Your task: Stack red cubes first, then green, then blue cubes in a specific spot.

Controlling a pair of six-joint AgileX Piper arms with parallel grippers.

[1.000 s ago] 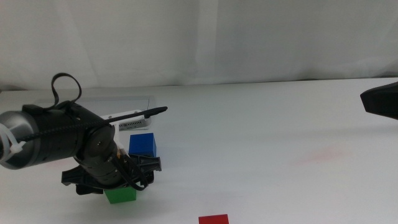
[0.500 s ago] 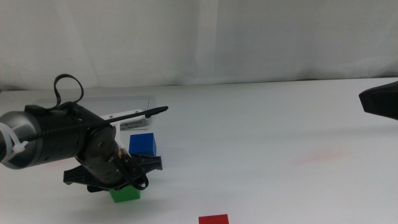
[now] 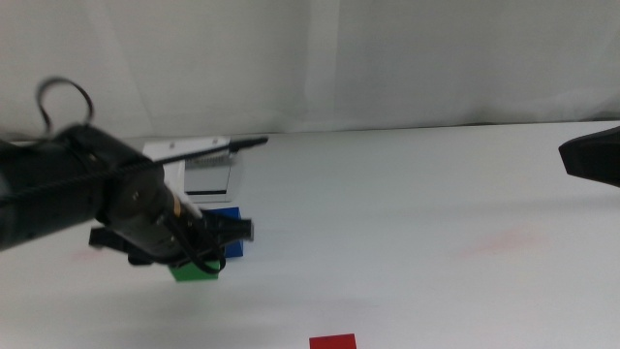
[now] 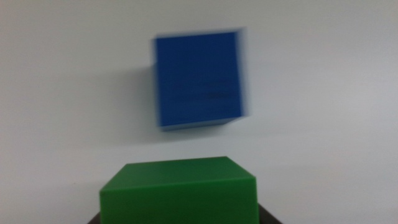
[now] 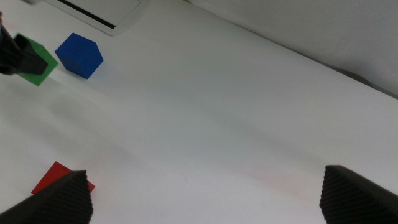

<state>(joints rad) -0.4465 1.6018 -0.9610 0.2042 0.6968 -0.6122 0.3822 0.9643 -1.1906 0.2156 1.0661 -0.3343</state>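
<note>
My left gripper is shut on the green cube and holds it a little above the table at the left. In the left wrist view the green cube fills the bottom of the picture, with only dark slivers of the jaws at its sides. The blue cube rests on the table just behind it, partly hidden by the gripper, and shows blurred as the blue cube. The red cube lies at the near edge. My right gripper waits open at the right, away from all three.
A flat clear tray with a label lies at the back left behind the left arm. A faint pink smear marks the white table on the right. The right arm's dark tip shows at the right edge.
The left arm has risen and shifted slightly right, carrying the green cube up off the table. The right arm and the other cubes have stayed put.
</note>
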